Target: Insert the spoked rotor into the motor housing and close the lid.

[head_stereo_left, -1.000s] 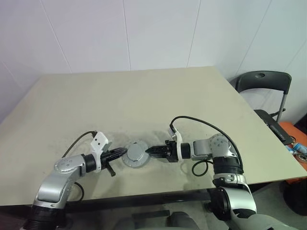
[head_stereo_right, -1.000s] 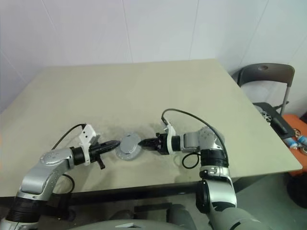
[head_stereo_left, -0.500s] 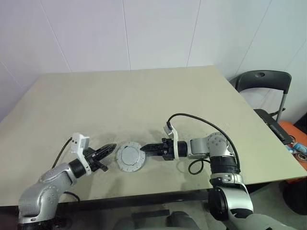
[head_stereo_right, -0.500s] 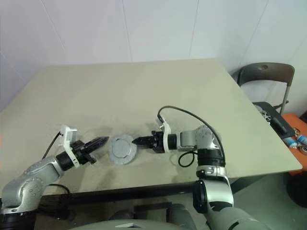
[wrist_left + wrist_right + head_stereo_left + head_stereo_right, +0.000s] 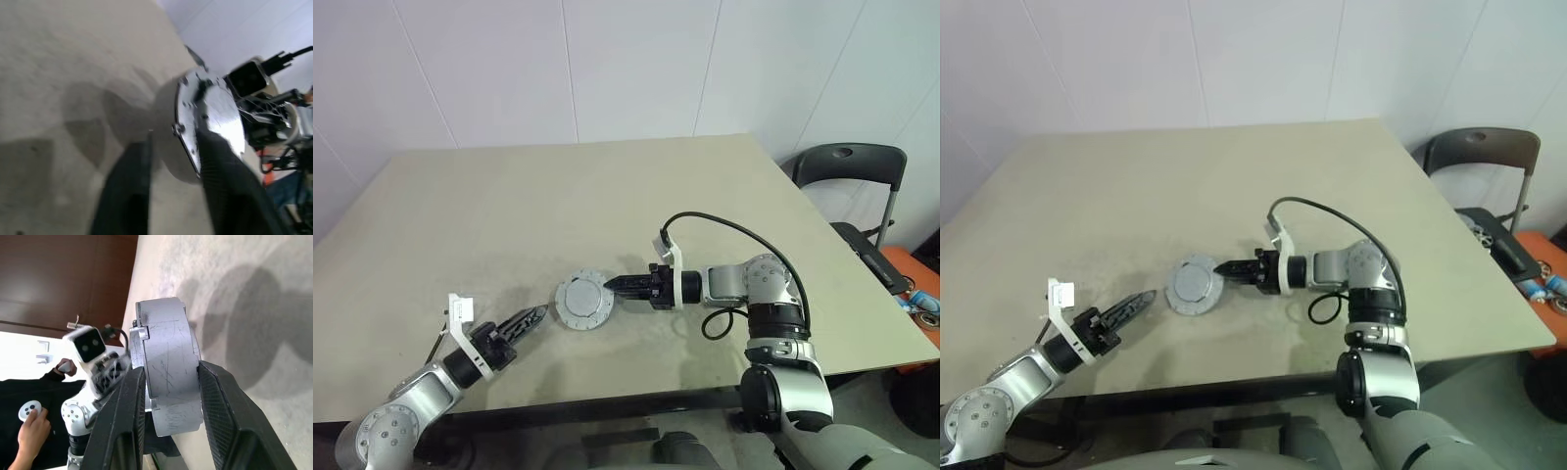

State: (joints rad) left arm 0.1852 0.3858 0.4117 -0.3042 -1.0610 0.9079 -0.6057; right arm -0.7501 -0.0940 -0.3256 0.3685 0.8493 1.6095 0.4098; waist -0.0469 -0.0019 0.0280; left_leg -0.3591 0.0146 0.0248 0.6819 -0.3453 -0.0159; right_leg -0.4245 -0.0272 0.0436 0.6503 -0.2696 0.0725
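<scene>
The motor housing (image 5: 584,304) is a short grey cylinder near the table's front middle, and the silver lid (image 5: 582,299) lies flat on top of it. My right gripper (image 5: 612,286) reaches in from the right and is shut on the housing's rim, one finger on top and one underneath. The housing seems to hang just above the table, clear of its own shadow. My left gripper (image 5: 536,314) is off to the left, apart from the housing, its fingers (image 5: 142,166) spread with nothing between them. The spoked rotor is hidden.
The beige table (image 5: 607,196) stretches far behind the housing. A dark folding chair (image 5: 852,171) stands past the right edge, with orange items (image 5: 915,274) beside it. A person's hand holding a controller (image 5: 29,418) is beyond my left arm.
My left gripper has drawn back from the housing toward the front left, rolled over and opened. My right gripper has raised the housing a little.
</scene>
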